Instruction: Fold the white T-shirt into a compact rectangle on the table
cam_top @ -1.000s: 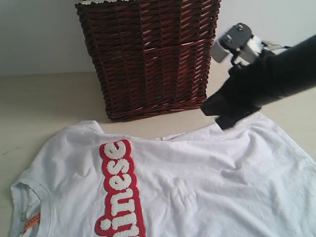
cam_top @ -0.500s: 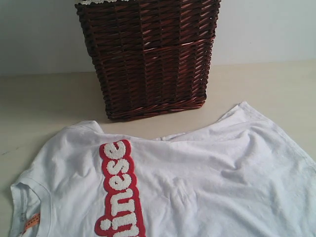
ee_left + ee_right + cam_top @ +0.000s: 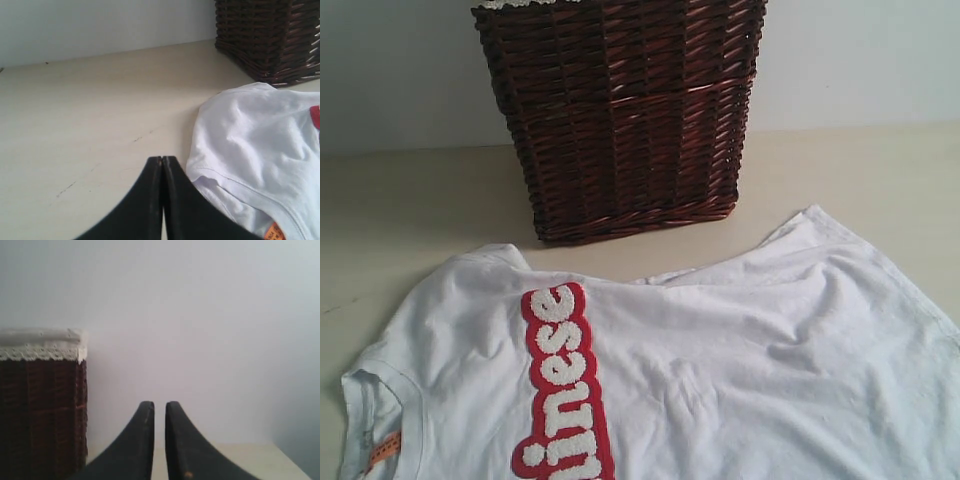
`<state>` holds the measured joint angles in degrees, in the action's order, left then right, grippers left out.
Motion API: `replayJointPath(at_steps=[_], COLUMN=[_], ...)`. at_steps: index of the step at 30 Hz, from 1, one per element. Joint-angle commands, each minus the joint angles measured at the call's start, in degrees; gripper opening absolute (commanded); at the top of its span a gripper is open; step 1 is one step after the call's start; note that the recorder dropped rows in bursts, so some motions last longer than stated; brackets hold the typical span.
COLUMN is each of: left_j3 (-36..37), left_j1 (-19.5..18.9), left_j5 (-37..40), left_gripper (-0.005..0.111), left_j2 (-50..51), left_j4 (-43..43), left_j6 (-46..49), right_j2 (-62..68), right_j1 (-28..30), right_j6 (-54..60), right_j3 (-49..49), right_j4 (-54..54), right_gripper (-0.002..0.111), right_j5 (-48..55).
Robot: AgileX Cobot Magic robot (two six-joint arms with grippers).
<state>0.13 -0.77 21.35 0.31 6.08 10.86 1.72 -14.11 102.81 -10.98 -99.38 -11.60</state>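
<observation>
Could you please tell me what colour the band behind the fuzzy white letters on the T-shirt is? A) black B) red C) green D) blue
B: in the exterior view the white T-shirt lies spread on the table, and its letters sit on a red band across the chest.

The left hand point(image 3: 162, 159) and right hand point(image 3: 160, 405) each show two smooth, matte black, tapering fingers point(image 3: 145, 200).
</observation>
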Motion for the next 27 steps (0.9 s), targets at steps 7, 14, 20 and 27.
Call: replayJointPath(at_steps=[7,14,20,27], left_j3=[-0.13,-0.13,-0.13,-0.13], left_j1=[0.11,0.11,0.11,0.11], left_j5=[-0.52,-0.52,-0.52,-0.52], left_gripper=[0.0,0.0,0.0,0.0], left_j2=[-0.31,-0.31,-0.31,-0.31], left_j4=[0.49,0.49,0.49,0.49], left_j6=[-0.12,-0.12,-0.12,-0.12], right_j2=[-0.38,-0.27,-1.72,-1.72], right_j1=[0.17,0.17,7.78,18.92], right_j6=[-67.01,-66.53,-67.23,-67.25], right_j3=[10.98,10.98,10.98,10.98], right_j4=[64.92,65.35,65.07,64.7], right_gripper=[0.011,0.011,0.011,0.011], right_j5=[3.91,12.81,24.24,29.51])
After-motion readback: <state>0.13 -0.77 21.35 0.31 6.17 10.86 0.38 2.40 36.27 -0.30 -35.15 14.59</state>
